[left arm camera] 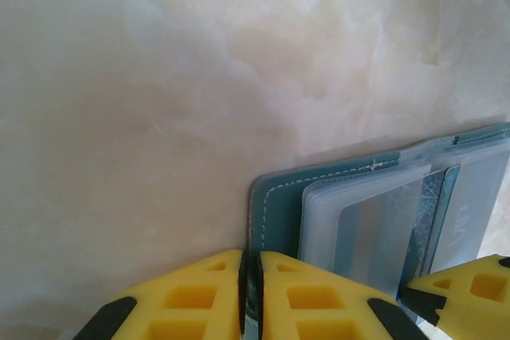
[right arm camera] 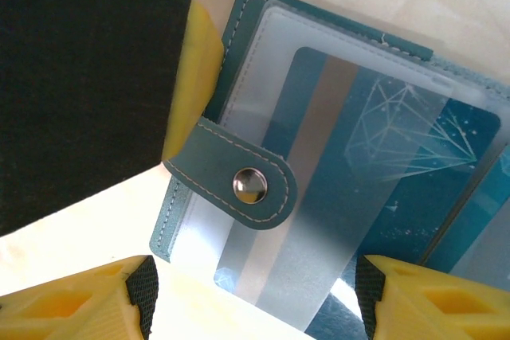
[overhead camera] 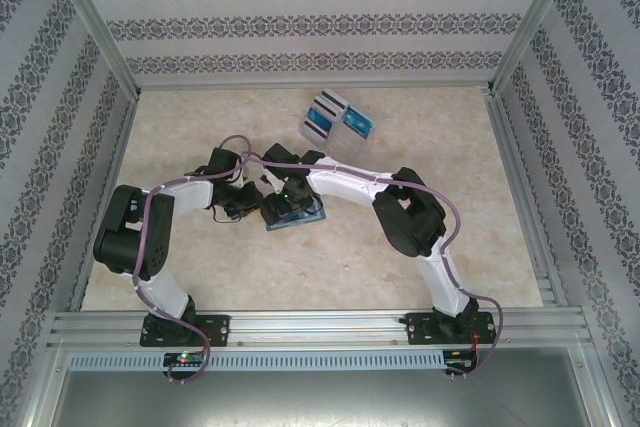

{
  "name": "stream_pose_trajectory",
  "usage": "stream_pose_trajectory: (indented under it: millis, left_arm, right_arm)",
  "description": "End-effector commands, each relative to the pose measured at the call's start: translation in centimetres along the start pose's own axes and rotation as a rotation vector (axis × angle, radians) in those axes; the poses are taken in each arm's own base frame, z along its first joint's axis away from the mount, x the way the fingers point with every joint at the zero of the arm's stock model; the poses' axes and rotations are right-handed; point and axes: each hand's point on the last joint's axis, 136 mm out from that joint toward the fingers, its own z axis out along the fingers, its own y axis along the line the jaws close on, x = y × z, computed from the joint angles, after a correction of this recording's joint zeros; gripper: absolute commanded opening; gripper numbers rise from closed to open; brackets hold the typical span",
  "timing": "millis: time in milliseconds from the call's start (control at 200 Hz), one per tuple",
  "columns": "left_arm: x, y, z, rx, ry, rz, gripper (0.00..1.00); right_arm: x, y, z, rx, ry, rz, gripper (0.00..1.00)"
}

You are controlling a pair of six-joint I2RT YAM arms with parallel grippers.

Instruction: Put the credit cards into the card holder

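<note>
Card holder: the card holder (right arm camera: 243,17) is lying open on the surface (overhead camera: 200,117), between the two arms, with its snap strap (right arm camera: 239,185) flopping across the clear sleeve (right arm camera: 251,69).
Card being loaded: a teal card (right arm camera: 382,157) with a pale stripe is sitting under that sleeve, its near end pointing toward the right gripper. I cannot tell how deep it is seated.
Left gripper: the left gripper (left arm camera: 249,284) is pinching the holder's stitched cover edge, jaws pressed together on it, anchoring the case.
Right gripper: the right gripper (right arm camera: 255,308) is hovering at the card's near end with its jaws spread wide, one on each side, touching nothing that I can make out.
Remaining cards: the other credit cards (overhead camera: 318,125) are waiting in a loose cluster toward the far side of the surface, well apart from the holder.
Step in hand: by my reading, one card is being seated in its pocket.
Doing it well: the left pinch should be staying firm so the case is not sliding. Any push should be running along the card's long axis and flat to the sleeve.
Watching for: the strap is lying near the sleeve edge and may be snagging a jaw, and a tilted push may be buckling the thin plastic.
</note>
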Motion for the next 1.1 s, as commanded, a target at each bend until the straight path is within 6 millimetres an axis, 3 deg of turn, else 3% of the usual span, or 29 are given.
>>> stream_pose_trajectory:
  millis: [0, 210, 864, 1094]
  left_arm:
    - [0.3, -0.4, -0.3, 0.011, 0.0, 0.01, 0.14]
    - [0.3, -0.6, -0.4, 0.018, -0.005, 0.009, 0.14]
    - [0.3, -0.5, -0.3, 0.015, -0.004, 0.011, 0.14]
    - [0.4, -0.4, -0.2, 0.018, -0.003, 0.008, 0.13]
  right_arm:
    - [-0.2, -1.0, -1.9, 0.031, -0.024, 0.018, 0.68]
    - [0.0, -2.2, -2.2, 0.055, -0.031, 0.03, 0.68]
    - [0.4, -0.6, 0.7, -0.01, 0.029, 0.037, 0.69]
    - [0.3, 0.1, 0.7, -0.019, 0.029, 0.025, 0.68]
